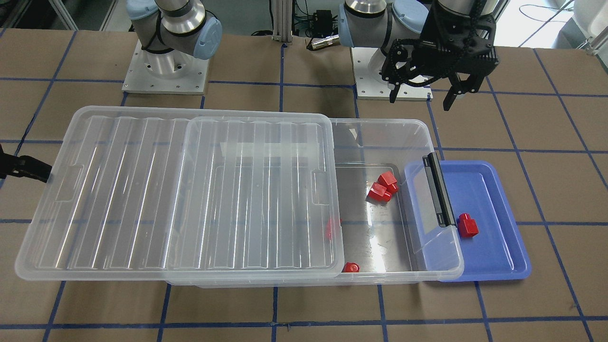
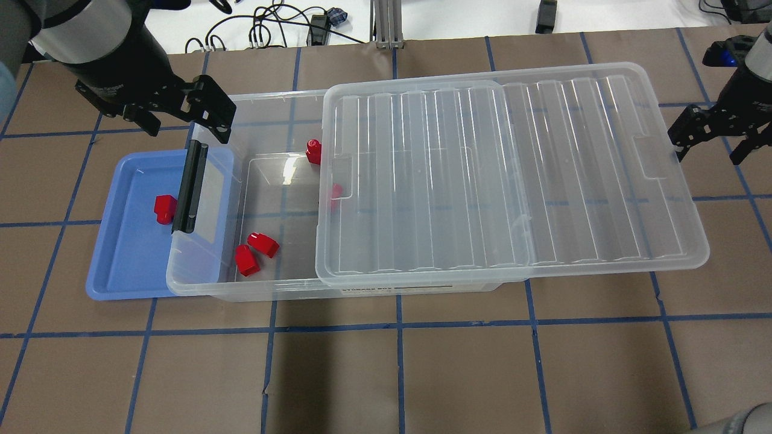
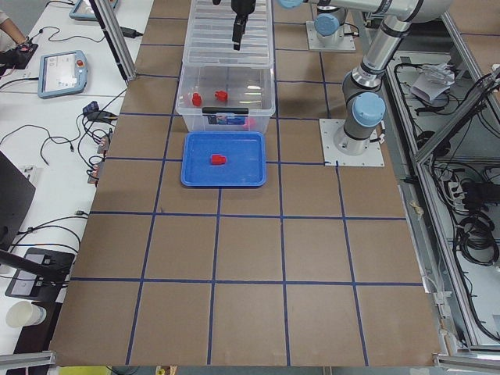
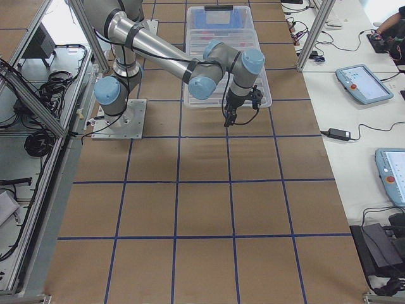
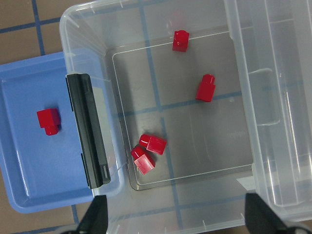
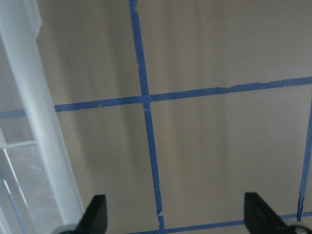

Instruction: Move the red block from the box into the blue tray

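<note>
The box (image 2: 265,96) lies across the table, its ribbed lid (image 2: 512,175) slid toward my right, so its left end is open. Several red blocks lie inside, two together (image 2: 253,252), one at the far wall (image 2: 313,152) and one under the lid's edge (image 2: 335,191). One red block (image 2: 163,208) lies in the blue tray (image 2: 126,253), which sits partly under the box's latch end (image 2: 192,187). My left gripper (image 2: 184,123) is open and empty, high over the box's open left end. My right gripper (image 2: 710,150) is open and empty beside the lid's right end.
The table is brown board with a blue tape grid (image 2: 398,325). The arm bases (image 1: 165,66) stand at the robot's side of the table. In the left wrist view the tray (image 5: 29,170) and the loose blocks (image 5: 204,87) lie below the open fingers.
</note>
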{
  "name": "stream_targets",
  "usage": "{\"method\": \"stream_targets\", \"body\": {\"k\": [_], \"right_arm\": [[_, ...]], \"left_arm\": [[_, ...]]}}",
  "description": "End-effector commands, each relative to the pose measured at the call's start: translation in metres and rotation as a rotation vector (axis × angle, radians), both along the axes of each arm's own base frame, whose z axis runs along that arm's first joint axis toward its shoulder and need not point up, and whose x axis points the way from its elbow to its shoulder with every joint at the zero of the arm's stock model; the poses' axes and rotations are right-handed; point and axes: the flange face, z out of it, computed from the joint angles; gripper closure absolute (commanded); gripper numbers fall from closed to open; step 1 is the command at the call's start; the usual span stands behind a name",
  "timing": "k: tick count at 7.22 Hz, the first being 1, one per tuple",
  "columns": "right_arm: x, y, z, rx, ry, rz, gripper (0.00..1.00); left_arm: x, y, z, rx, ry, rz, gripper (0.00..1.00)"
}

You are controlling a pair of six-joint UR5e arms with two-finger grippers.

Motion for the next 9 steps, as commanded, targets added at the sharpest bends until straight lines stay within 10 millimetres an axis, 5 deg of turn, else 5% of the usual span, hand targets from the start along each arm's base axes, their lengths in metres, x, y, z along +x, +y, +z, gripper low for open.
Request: {"method": "stream_targets", "body": {"k": [1,2,4,9], "right_arm": [[0.021,-0.002,0.001,0.002,0.01,-0.014,0.0],[0.038,-0.003,0.001,0.0,0.019,-0.03,0.0],[0.064,-0.005,0.0,0.012,0.026,-0.059,0.0],[0.158,-0.008,0.0,-0.005,0.052,-0.12,0.0]], "left_arm": [[0.041,-0.009,-0.002,0.005,0.004,0.105,0.0],[0.058,-0.011,-0.02,0.041,0.021,0.144,0.0],[0.051,0.004,-0.012,0.069,0.005,0.161,0.0],[0.008,0.005,-0.022,0.106,0.014,0.15,0.0]]}}
